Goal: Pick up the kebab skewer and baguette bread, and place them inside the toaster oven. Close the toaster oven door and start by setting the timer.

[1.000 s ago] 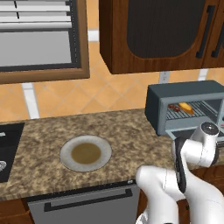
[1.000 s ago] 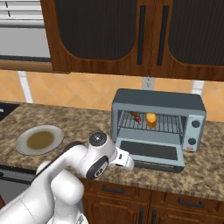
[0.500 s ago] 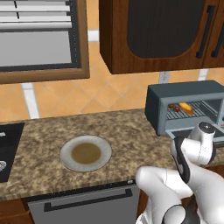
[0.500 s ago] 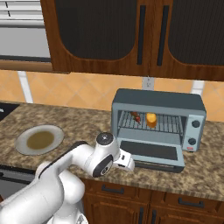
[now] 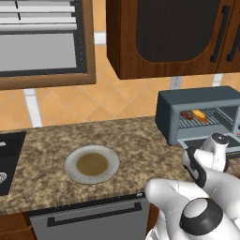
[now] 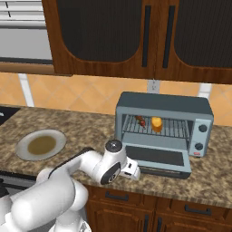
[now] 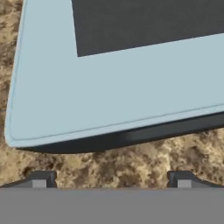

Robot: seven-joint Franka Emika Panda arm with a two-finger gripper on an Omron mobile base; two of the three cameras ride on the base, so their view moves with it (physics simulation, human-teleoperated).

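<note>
At the counter's front edge, just off the left corner of the lowered toaster oven door (image 7: 109,83), the gripper (image 7: 109,178) hangs low with its two tips spread wide and nothing between them; only speckled counter (image 7: 131,162) lies in the gap. Over the last second the wrist has shifted only slightly in both base views, staying close by the door's near-left corner. The base has not moved; plate (image 5: 92,163) and cabinets sit where they were.

Door (image 6: 156,158) lies flat open, dark window up, its dark lip facing the hand. Beyond it, in the toaster oven (image 6: 164,124), the kebab skewer (image 6: 140,121) and baguette bread (image 6: 156,123) rest side by side on the wire rack, skewer to the left.

Judgement: loading is done; the arm is lining up under the door edge to swing it shut. Timer knob (image 6: 202,128) on the right panel is not yet touched. Risk: tips slipping off the thin lip.
</note>
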